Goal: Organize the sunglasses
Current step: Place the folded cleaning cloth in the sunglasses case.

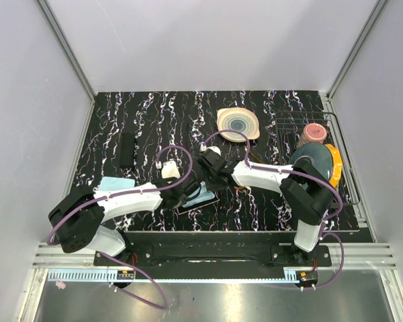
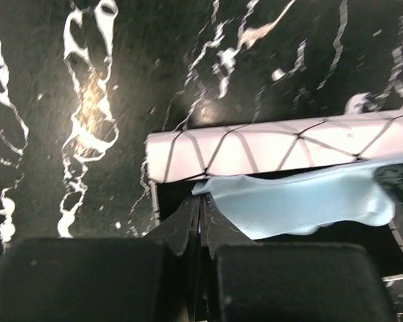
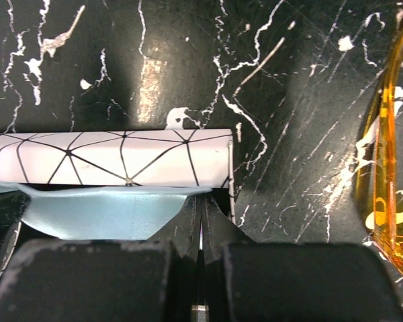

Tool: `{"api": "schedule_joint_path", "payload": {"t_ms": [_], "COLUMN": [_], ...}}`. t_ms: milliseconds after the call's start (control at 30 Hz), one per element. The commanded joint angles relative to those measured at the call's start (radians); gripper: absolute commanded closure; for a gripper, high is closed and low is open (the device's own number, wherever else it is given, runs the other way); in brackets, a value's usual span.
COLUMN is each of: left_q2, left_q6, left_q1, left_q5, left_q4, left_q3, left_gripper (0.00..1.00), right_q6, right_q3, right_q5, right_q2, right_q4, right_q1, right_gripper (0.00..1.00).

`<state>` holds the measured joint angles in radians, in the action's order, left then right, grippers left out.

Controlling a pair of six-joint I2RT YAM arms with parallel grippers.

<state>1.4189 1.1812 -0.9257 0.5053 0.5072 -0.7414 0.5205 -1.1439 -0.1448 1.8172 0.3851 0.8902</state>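
Observation:
A flat white case with black geometric lines point(image 2: 282, 151) lies open at the table's middle, with a light blue cloth point(image 2: 302, 201) on its black inside. It also shows in the right wrist view point(image 3: 114, 157) and the top view point(image 1: 200, 200). My left gripper point(image 2: 201, 201) is shut at the far left corner of the case's inside. My right gripper point(image 3: 202, 201) is shut at its far right corner. Each seems to pinch a corner of the cloth. The sunglasses point(image 3: 389, 168) lie on the table just right of the right gripper, with only an amber lens edge showing.
A white oblong piece is part of the left arm. A flat black case point(image 1: 126, 149) lies far left, and a second blue cloth point(image 1: 114, 184) is near the left arm. A patterned plate point(image 1: 238, 124) lies at the back. A wire rack point(image 1: 346, 174) with bowls stands at the right.

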Motion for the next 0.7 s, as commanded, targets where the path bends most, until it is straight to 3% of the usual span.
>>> {"api": "schedule_joint_path", "payload": {"t_ms": [0,467,667], "left_q2": [-0.003,0.031,0.041], "left_q6": [0.034,0.037,0.044], "left_q1": [-0.012,-0.016,-0.016], "left_q5": [-0.011,0.055,0.061], "left_q4": [0.079,0.111,0.108], "left_q3": [0.031,-0.01,-0.013], "left_gripper": [1.0,1.0,0.92], "right_q6": [-0.014,-0.016,-0.013], "right_q3": [0.003,0.006,0.006], "right_q5": [-0.007,-0.033,-0.05], "right_q2": [-0.042,-0.032,-0.009], "right_q4": [-0.038,-0.028,-0.022], "right_q1": [0.013,0.015,0.015], "right_gripper": [1.0,1.0,1.0]}}
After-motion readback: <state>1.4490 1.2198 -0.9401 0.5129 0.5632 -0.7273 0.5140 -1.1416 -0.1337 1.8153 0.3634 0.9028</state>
